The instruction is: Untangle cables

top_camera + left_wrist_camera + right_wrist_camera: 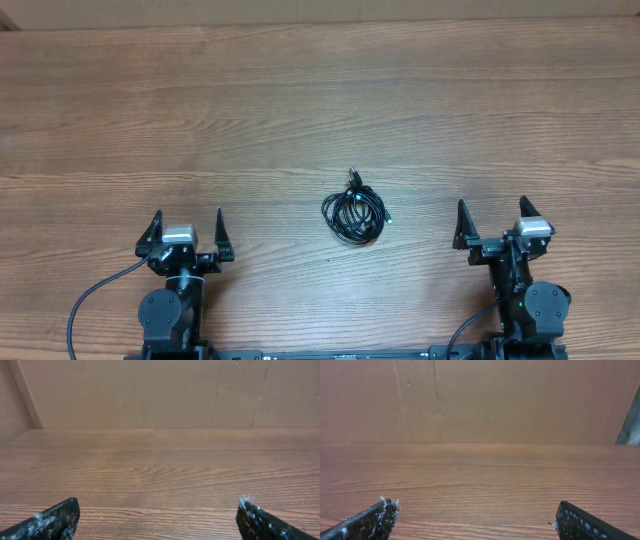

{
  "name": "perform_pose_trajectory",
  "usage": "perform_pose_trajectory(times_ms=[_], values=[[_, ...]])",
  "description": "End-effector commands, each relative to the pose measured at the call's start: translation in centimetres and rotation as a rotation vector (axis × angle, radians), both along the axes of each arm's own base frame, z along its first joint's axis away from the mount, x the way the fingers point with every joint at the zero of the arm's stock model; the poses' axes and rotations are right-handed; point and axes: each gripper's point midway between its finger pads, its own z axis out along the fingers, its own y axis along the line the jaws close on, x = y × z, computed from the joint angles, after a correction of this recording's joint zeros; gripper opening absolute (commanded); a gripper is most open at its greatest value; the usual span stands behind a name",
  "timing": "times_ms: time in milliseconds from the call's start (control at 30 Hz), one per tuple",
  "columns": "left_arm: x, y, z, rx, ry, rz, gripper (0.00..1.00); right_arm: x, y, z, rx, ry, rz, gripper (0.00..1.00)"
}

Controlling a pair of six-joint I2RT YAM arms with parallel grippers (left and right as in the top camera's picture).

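A small coil of black cable [353, 213] lies on the wooden table [320, 110] near the middle front, with one plug end sticking out at its top and another at its right. My left gripper [188, 222] is open and empty, well to the left of the coil. My right gripper [492, 210] is open and empty, to the right of the coil. In the left wrist view the fingertips [159, 510] frame only bare wood. The right wrist view [477, 512] shows the same. The cable is out of both wrist views.
A brown cardboard wall [150, 390] stands along the far edge of the table and also shows in the right wrist view [520, 400]. Each arm's own black lead [90, 300] trails near the front edge.
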Motion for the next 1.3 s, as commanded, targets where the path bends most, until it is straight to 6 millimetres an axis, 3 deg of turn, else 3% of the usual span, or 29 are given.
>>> perform_pose_trajectory(times_ms=[0, 333, 433, 567, 667, 733, 800, 933, 1033, 1167, 1267], values=[[0.0, 0.1, 0.0, 0.019, -0.004, 0.003, 0.99, 0.0, -0.1, -0.1, 0.006, -0.005, -0.008, 1.00], [0.0, 0.1, 0.0, 0.019, -0.004, 0.003, 1.00, 0.0, -0.1, -0.1, 0.006, -0.005, -0.008, 1.00], [0.0, 0.6, 1.0, 0.024, -0.044, 0.028, 1.00, 0.0, -0.1, -0.1, 0.006, -0.005, -0.008, 1.00], [0.0, -1.9, 2.1, -0.065, -0.090, -0.113, 1.00, 0.0, 0.4, 0.0, 0.007, -0.011, 0.020, 1.00], [-0.8, -6.1, 2.2, -0.188, -0.069, -0.358, 1.00, -1.0, 4.9, 0.8, 0.008, -0.041, 0.287, 1.00], [-1.3, -7.5, 2.3, -0.211, -0.062, -0.442, 0.99, -3.2, 9.2, 1.1, 0.019, -0.051, 0.572, 1.00], [-1.7, -8.3, 2.9, -0.205, -0.082, -0.497, 1.00, -5.8, 11.9, 2.1, 0.003, -0.096, 0.791, 1.00], [-3.4, -10.0, 7.7, -0.142, -0.275, -0.629, 1.00, -7.3, 12.9, 4.1, -0.020, -0.186, 0.881, 1.00], [-4.8, -9.7, 12.4, -0.148, -0.406, -0.628, 1.00, -7.8, 12.4, 7.8, 0.002, -0.326, 0.847, 1.00], [-6.5, -9.6, 16.8, -0.057, -0.465, -0.607, 0.99, -8.1, 11.2, 12.0, -0.022, -0.439, 0.751, 1.00], [-7.1, -7.6, 20.0, -0.031, -0.391, -0.464, 1.00, -8.4, 10.3, 15.4, -0.059, -0.458, 0.663, 1.00]])
